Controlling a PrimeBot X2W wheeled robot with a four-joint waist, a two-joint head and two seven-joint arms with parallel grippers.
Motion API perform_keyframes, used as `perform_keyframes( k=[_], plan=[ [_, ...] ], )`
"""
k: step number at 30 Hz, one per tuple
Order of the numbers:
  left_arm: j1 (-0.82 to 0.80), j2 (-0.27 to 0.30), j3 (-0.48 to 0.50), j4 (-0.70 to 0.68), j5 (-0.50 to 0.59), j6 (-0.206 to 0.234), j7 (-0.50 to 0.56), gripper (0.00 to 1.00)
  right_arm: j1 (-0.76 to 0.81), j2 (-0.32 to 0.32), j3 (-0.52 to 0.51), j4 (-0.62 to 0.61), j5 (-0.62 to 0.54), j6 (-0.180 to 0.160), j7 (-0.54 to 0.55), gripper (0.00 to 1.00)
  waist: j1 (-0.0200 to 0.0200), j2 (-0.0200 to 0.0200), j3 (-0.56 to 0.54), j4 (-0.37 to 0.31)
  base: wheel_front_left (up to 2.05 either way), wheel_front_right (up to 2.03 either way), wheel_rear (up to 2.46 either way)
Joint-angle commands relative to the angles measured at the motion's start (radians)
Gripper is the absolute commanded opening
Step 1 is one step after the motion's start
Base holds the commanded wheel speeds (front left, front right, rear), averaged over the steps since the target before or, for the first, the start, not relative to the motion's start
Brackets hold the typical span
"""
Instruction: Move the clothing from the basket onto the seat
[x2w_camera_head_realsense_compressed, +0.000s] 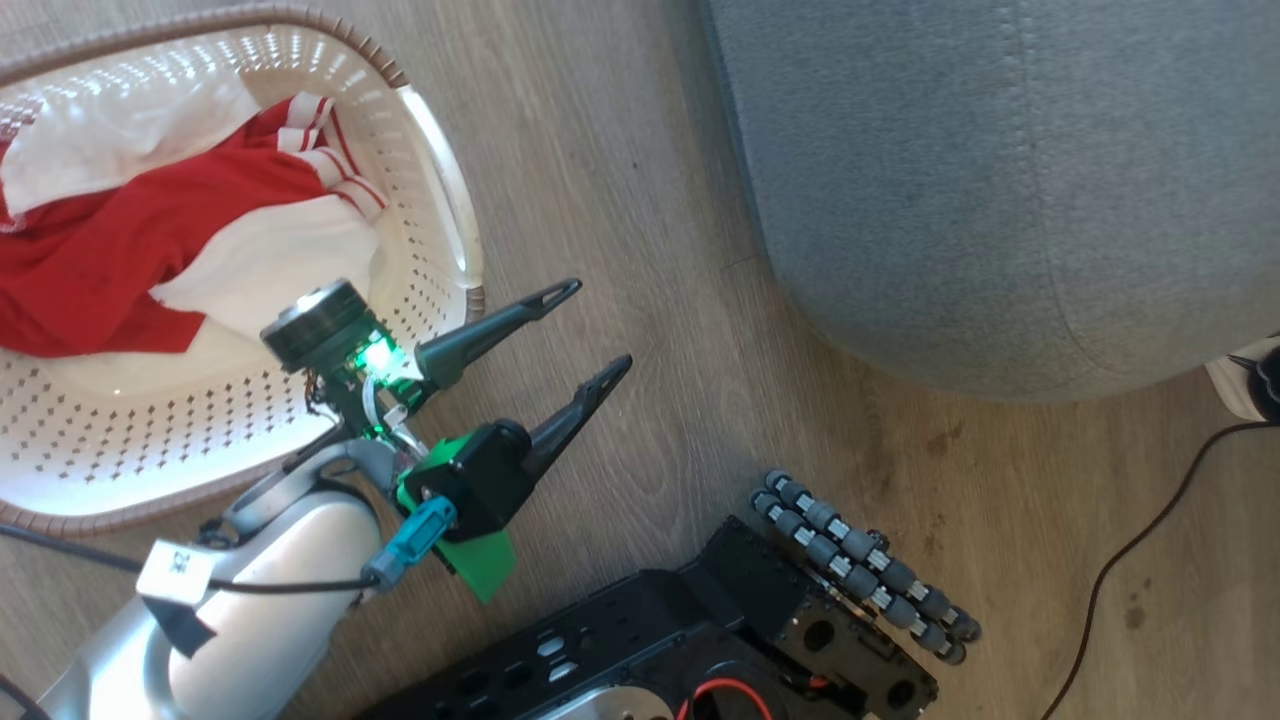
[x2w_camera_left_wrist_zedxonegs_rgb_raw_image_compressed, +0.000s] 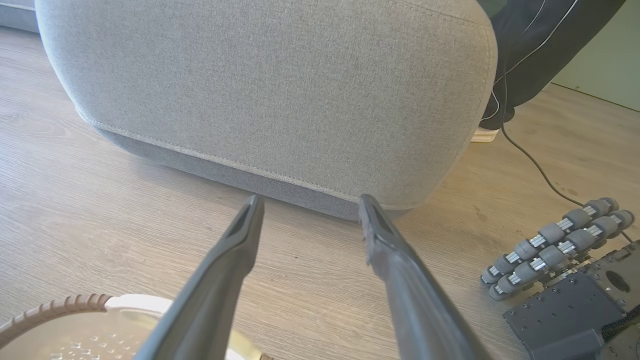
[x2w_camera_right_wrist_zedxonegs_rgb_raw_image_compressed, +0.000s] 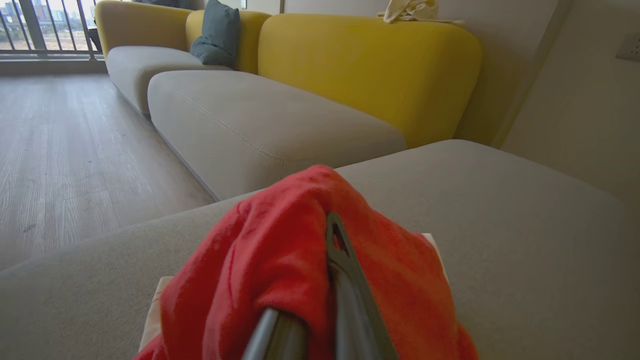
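Observation:
Red clothing with white bands (x2w_camera_head_realsense_compressed: 150, 230) lies bunched in the cream perforated basket (x2w_camera_head_realsense_compressed: 430, 180) at the upper left of the head view. My left gripper (x2w_camera_head_realsense_compressed: 600, 325) hangs open and empty just right of the basket's rim, over the wood floor, fingers pointing toward the grey seat (x2w_camera_head_realsense_compressed: 1000, 180). In the left wrist view the open left gripper (x2w_camera_left_wrist_zedxonegs_rgb_raw_image_compressed: 310, 205) faces the seat's side (x2w_camera_left_wrist_zedxonegs_rgb_raw_image_compressed: 280, 90), with the basket rim (x2w_camera_left_wrist_zedxonegs_rgb_raw_image_compressed: 60, 307) at the bottom left. My right gripper (x2w_camera_right_wrist_zedxonegs_rgb_raw_image_compressed: 330, 225) is shut on a red garment (x2w_camera_right_wrist_zedxonegs_rgb_raw_image_compressed: 270, 260) that drapes over its fingers above the seat cushion (x2w_camera_right_wrist_zedxonegs_rgb_raw_image_compressed: 525, 240).
My dark wheeled base with roller wheels (x2w_camera_head_realsense_compressed: 860, 565) sits at the bottom centre. A black cable (x2w_camera_head_realsense_compressed: 1130, 545) trails across the floor at right. A person's dark leg and shoe (x2w_camera_left_wrist_zedxonegs_rgb_raw_image_compressed: 525, 55) stand behind the seat. Yellow-backed sofa sections (x2w_camera_right_wrist_zedxonegs_rgb_raw_image_compressed: 370, 70) extend beyond it.

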Motion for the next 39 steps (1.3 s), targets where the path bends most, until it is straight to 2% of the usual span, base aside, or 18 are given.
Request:
perform_keyframes(
  k=[1,5,11,12,13,14,25,33,39],
  plan=[
    [-0.012,-0.002,0.026,-0.034,-0.004,0.005,-0.005,1.0,-0.02,-0.024,0.027,-0.005,-0.005,0.0,0.001,0.0,-0.0001,0.0,0.008,0.007,0.0,0.0,0.0],
    [-0.02,-0.003,0.027,-0.033,-0.002,0.007,-0.005,1.0,-0.022,-0.02,0.102,0.07,0.005,0.0,0.001,0.0,-0.0001,0.0,0.012,0.014,0.0,0.0,0.0],
    [-0.03,-0.014,0.023,-0.03,-0.002,0.011,-0.005,1.0,-0.027,-0.035,0.143,0.139,0.026,0.0,0.001,0.0,-0.0001,0.0,0.008,0.017,0.0,0.0,0.0],
    [-0.031,-0.015,0.022,-0.029,-0.002,0.011,-0.005,1.0,-0.028,-0.041,0.146,0.144,0.025,0.0,0.001,0.26,-0.0001,0.0,0.007,0.016,0.0,0.0,0.0],
    [-0.032,-0.017,0.02,-0.028,-0.002,0.011,-0.005,1.0,-0.027,-0.047,0.147,0.142,0.021,0.0,0.001,0.75,-0.0001,0.0,0.006,0.016,0.0,0.0,0.0],
    [-0.034,-0.019,0.019,-0.026,-0.002,0.011,-0.005,1.0,-0.027,-0.049,0.146,0.145,0.02,0.0,0.001,1.0,-0.0001,0.0,0.004,0.016,0.0,0.0,0.0],
    [-0.04,-0.062,-0.002,-0.006,-0.013,0.005,-0.005,1.0,0.006,-0.064,0.221,0.158,-0.011,0.0,0.001,1.0,-0.0001,0.0,-0.089,0.022,0.0,0.0,0.0],
    [-0.015,-0.139,-0.006,0.016,-0.047,0.002,-0.005,1.0,0.041,-0.096,0.413,0.25,-0.023,0.0,0.001,1.0,-0.0001,0.0,-0.25,0.033,0.0,0.0,0.0],
    [0.029,-0.194,0.024,0.017,-0.061,0.002,-0.005,1.0,0.05,-0.127,0.538,0.275,0.022,0.0,0.001,1.0,-0.0001,0.0,-0.396,0.053,0.0,0.0,0.0]
  ],
)
